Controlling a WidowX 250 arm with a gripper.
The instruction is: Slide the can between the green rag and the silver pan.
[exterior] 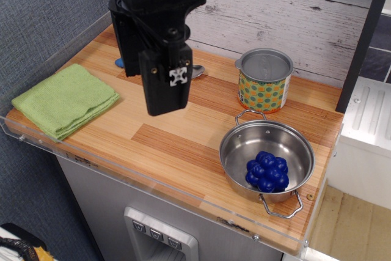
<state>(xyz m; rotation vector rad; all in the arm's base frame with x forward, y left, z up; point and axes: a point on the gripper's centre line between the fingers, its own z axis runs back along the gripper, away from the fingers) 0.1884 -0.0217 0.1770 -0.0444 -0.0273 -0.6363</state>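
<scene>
I'm hanging over the wooden counter [177, 145], my gripper [165, 105] pointing down above the blue-handled spoon, holding nothing, and I cannot tell how wide the jaws are sitting from this angle. The green rag [64, 99] is lying folded at the left edge. The silver pan [267, 154] is sitting front right, carrying a cluster of blue grapes [266, 171]. The can [264, 80] is standing upright just behind the pan, near its wire handle. I'm judging the approach not yet made; next I'm needing to reach right, get behind the can and push it leftward into the open middle
</scene>
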